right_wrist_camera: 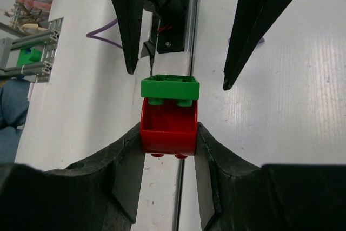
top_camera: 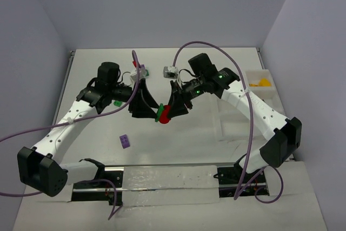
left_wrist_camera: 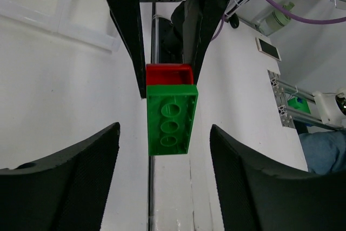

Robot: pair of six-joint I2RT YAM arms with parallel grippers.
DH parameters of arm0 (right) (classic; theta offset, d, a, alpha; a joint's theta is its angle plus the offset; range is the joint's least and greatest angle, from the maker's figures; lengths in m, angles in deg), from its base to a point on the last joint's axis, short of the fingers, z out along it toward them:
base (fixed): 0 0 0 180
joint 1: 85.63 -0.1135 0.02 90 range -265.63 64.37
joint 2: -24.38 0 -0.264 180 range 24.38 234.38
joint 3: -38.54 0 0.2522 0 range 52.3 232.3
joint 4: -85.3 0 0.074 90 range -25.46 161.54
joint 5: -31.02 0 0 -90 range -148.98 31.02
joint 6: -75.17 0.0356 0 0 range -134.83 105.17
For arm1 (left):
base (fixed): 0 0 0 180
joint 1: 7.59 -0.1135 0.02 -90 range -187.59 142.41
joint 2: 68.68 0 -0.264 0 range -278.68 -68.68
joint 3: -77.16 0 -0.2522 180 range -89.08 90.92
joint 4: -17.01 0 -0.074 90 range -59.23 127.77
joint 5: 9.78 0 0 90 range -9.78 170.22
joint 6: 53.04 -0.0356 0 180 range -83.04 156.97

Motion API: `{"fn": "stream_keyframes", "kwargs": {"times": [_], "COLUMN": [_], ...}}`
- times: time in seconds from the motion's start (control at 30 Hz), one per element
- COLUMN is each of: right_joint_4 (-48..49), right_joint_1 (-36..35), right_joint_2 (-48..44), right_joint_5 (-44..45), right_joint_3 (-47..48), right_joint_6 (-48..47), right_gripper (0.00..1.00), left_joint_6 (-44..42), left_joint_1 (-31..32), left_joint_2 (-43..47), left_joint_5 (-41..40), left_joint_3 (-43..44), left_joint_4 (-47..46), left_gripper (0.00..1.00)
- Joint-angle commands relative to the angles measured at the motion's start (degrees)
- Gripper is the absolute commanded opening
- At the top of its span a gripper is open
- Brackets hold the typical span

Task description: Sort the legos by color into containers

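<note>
A red lego (right_wrist_camera: pixel 167 131) with a green lego (right_wrist_camera: pixel 170 87) stuck to it hangs above the table middle (top_camera: pixel 162 114). My right gripper (right_wrist_camera: pixel 168 133) is shut on the red one's sides, also seen from above (top_camera: pixel 174 107). My left gripper (left_wrist_camera: pixel 164 129) faces it from the left (top_camera: pixel 145 106). It is open, with its fingers on either side of the green lego (left_wrist_camera: pixel 170 117) and gaps on both sides. The red lego (left_wrist_camera: pixel 169 72) shows behind the green one. A white tray of containers (top_camera: pixel 258 72) stands at the far right with a yellow lego (top_camera: pixel 263 83) in one compartment.
A purple lego (top_camera: pixel 125 141) lies on the table in front of the left arm. Purple cables loop above both arms. A metal rail (top_camera: pixel 162 179) runs along the near edge between the arm bases. Tray walls (left_wrist_camera: pixel 48 20) show at upper left in the left wrist view.
</note>
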Motion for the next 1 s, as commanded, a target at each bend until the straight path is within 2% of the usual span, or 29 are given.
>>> {"fn": "stream_keyframes", "kwargs": {"times": [0.0,0.17,0.3,0.43,0.57,0.6,0.67,0.7,0.83,0.97], "right_joint_4": [-1.2,-0.6,-0.6,-0.1,0.2,0.2,0.2,0.2,-1.2,-3.9], "right_joint_1": [-1.1,-1.2,-1.2,-1.1,-1.1,-1.1,-1.1,-1.1,-0.7,1.5], "right_joint_2": [0.5,1.1,1.7,1.8,1.7,1.6,1.3,1.2,-0.5,-2.4], "right_joint_5": [-1.1,-1.1,-0.7,-0.7,-0.2,0.0,1.1,1.5,4.0,5.6], "right_joint_3": [3.5,3.9,4.0,3.5,3.5,3.3,2.8,2.5,0.2,-2.9], "right_joint_6": [-0.5,0.8,1.3,1.9,2.3,2.4,2.4,2.3,0.4,-3.1], "right_gripper": [0.0,0.0,0.0,0.0,0.0,0.0,0.0,0.0,0.0,0.0], "left_joint_6": [1.4,1.8,1.8,1.8,1.2,1.0,0.3,0.1,-0.6,-1.3], "left_joint_1": [1.0,1.5,1.9,2.2,2.4,2.4,2.4,2.4,0.9,-5.1], "left_joint_2": [0.2,-0.3,-0.5,-0.6,-0.7,-0.8,-0.8,-0.8,-0.2,0.5], "left_joint_5": [1.2,0.6,0.4,0.1,-0.3,-0.4,-1.0,-1.5,-3.7,-1.9], "left_joint_3": [0.1,0.3,0.6,0.9,1.1,1.2,1.5,1.6,1.5,1.0], "left_joint_4": [-4.7,-5.0,-4.8,-4.4,-3.7,-3.3,-2.3,-1.8,0.7,1.4], "left_gripper": [0.65,0.53,0.54,0.49,0.35,0.27,0.07,0.02,0.0,0.0]}}
